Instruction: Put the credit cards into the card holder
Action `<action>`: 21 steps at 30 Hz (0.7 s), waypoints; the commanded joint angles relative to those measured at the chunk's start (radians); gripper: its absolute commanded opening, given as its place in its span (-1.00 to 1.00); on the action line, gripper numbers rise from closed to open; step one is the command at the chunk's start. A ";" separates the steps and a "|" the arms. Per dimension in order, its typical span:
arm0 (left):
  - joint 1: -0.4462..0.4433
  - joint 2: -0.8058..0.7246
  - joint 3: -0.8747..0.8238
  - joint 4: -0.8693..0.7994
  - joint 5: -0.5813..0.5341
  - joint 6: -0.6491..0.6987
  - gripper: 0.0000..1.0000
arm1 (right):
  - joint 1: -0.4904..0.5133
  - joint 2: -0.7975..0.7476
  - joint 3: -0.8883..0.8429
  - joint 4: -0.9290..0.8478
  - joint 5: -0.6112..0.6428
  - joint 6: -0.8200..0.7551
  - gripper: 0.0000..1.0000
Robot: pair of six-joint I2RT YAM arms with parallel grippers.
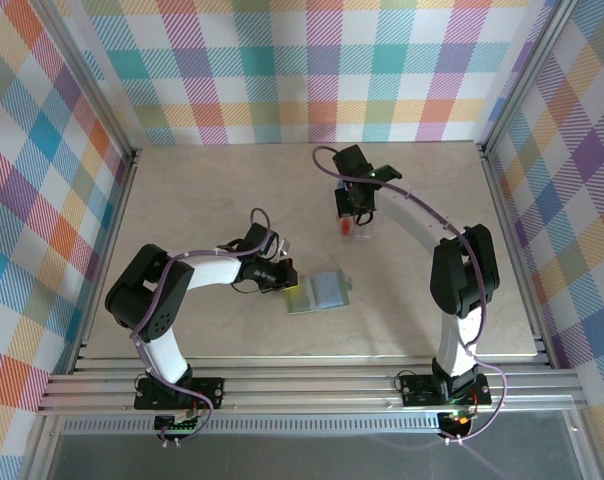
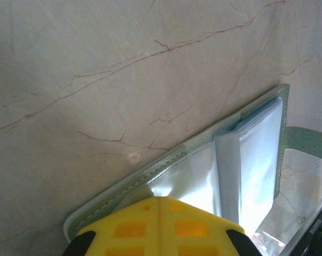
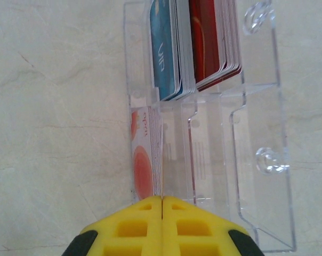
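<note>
Near the middle of the pale marbled table (image 1: 202, 200), the sage-green folding card holder (image 1: 317, 292) lay open and seemingly empty, while the red, blue and pale plastic credit cards (image 3: 163, 48) all stood in the clear plastic rack (image 3: 257, 117) toward the far edge, and the left gripper (image 2: 160, 205) and right gripper (image 3: 162, 205) had their fingers pressed together.

Card holder (image 2: 153, 178) matt green leatherette, glossy sleeves (image 2: 257, 160); rack (image 3: 257, 106) clear plastic.
</note>
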 commanded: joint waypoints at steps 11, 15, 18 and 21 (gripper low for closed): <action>-0.013 0.020 -0.006 -0.055 -0.032 0.013 -1.00 | 0.129 -0.136 -0.019 -0.014 0.258 0.025 -1.00; -0.013 0.022 -0.006 -0.056 -0.031 0.014 -1.00 | 0.162 -0.254 -0.137 0.040 0.143 0.052 -1.00; -0.014 0.021 -0.007 -0.057 -0.033 0.013 -1.00 | 0.162 -0.363 -0.284 0.140 -0.128 0.072 -1.00; -0.013 0.024 -0.007 -0.057 -0.032 0.014 -1.00 | 0.162 -0.453 -0.418 0.218 -0.327 0.119 -1.00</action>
